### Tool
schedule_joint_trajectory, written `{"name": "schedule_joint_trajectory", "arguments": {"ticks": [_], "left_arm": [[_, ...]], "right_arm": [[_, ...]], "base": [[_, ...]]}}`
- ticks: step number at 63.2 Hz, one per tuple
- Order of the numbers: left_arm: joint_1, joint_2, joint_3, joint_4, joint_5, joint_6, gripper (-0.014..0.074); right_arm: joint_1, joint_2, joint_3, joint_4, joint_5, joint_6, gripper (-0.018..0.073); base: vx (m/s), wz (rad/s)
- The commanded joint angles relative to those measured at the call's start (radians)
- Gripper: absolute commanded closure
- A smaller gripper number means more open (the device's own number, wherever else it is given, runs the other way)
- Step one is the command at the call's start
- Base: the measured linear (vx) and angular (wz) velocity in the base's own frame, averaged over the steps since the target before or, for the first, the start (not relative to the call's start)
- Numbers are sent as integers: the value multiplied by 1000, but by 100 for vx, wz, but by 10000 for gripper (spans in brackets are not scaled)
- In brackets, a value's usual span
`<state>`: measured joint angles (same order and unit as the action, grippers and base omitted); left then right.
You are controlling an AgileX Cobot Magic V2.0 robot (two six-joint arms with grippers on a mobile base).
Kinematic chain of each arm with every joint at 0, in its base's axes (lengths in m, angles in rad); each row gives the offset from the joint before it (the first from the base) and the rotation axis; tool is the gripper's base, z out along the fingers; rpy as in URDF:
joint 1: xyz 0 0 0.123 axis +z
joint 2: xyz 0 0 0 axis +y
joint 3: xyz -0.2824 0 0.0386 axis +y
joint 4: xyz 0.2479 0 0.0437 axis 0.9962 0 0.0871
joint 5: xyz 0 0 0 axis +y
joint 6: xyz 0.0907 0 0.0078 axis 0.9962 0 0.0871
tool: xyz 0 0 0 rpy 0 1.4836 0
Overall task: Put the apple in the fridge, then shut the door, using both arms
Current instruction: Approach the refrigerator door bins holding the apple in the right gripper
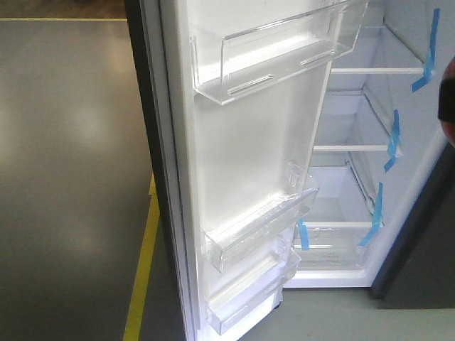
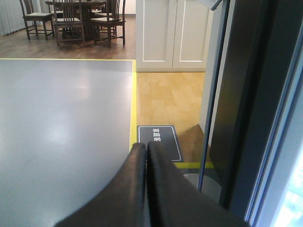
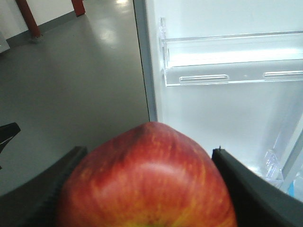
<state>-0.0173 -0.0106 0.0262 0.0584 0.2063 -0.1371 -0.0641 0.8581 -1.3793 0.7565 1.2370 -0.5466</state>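
- The fridge point(image 1: 416, 142) stands open, white inside. Its compartment is at the right of the front view, past the door's hinge side.
- The door point(image 1: 249, 156) is swung wide and its white inner face fills the middle of the front view. Its dark outer edge meets a broad stretch of grey floor point(image 1: 71, 177) on the left.
- Three white shelves are visible inside: top point(image 1: 377, 69), middle point(image 1: 352, 148) and lower point(image 1: 341, 224). There is a clear drawer point(image 1: 330, 250) beneath them, and its contents cannot be made out.
- Three clear plastic door bins are visible: upper point(image 1: 277, 57), middle point(image 1: 259, 227) and lowest point(image 1: 249, 291). Only the white door face shows through each one.
- Four strips of blue tape are visible. Three run down the right inner wall point(image 1: 392, 138) and one is on the drawer front point(image 1: 303, 234).
- One yellow floor line point(image 1: 142, 270) runs along the floor beside the door's foot.
- The left tool point(image 2: 146, 147) has its two fingers pressed together, gripping nothing. It hangs over the grey floor just beside the door's dark outer face.
- The right tool point(image 3: 149, 151) is clamped on the apple point(image 3: 147, 184), with one black finger point(image 3: 47, 189) against each side.
- The single red-and-yellow apple is outside the compartment and faces the door's inner side, near the door's free edge. One door bin is ahead of it and higher.
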Motion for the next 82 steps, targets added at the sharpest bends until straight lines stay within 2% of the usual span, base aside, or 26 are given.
{"name": "schedule_joint_trajectory", "arguments": {"ticks": [1, 82], "left_arm": [[-6, -14, 26, -9, -72, -8, 603], [-6, -14, 26, -9, -72, -8, 603]], "right_arm": [[-3, -1, -19, 45, -63, -1, 563], [-3, -1, -19, 45, -63, -1, 563]], "base": [[9, -2], [6, -1]]}}
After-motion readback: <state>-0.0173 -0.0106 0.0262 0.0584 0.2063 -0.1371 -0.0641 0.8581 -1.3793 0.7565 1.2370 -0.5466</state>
